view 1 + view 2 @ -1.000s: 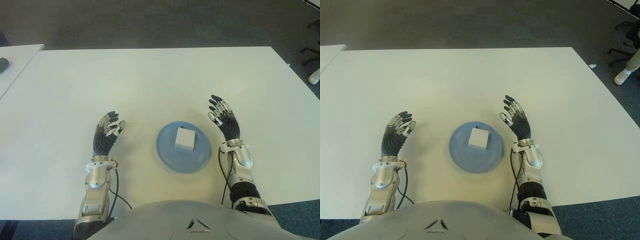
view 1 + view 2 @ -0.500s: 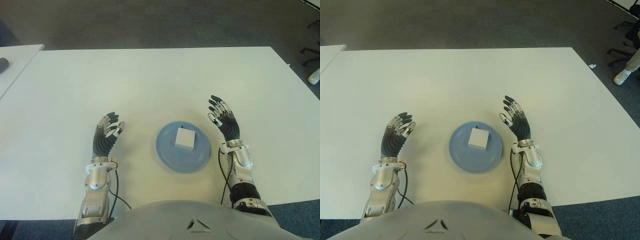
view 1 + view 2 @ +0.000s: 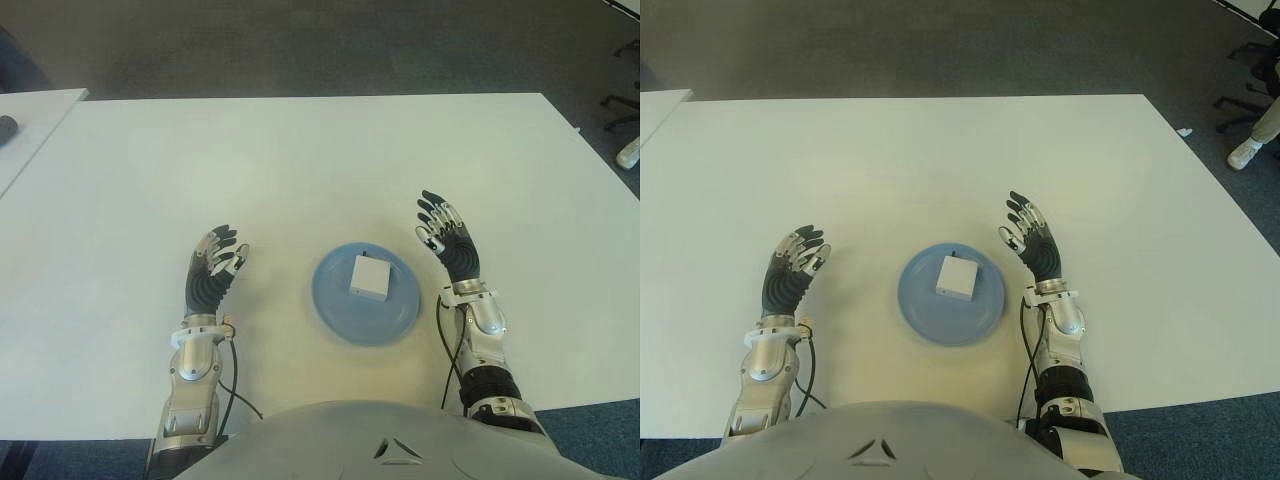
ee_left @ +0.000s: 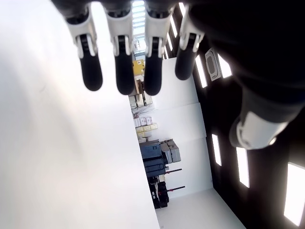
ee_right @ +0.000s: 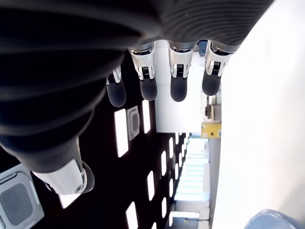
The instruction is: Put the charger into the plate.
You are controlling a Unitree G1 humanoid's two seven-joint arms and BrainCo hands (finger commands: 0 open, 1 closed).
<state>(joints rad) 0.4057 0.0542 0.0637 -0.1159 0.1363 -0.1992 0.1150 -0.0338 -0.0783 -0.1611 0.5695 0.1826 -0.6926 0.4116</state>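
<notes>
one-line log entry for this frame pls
charger: in plate | left hand: open, left of plate | right hand: open, right of plate

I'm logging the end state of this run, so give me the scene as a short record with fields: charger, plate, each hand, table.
charger: white square block, lying inside the plate, nothing touching it
plate: blue, round, on the table in front of the robot, between the two hands
left hand: open, holds nothing, shows left of the plate
right hand: open, fingers extended, holds nothing, shows right of the plate
table: white
task state: charger already in the plate
</notes>
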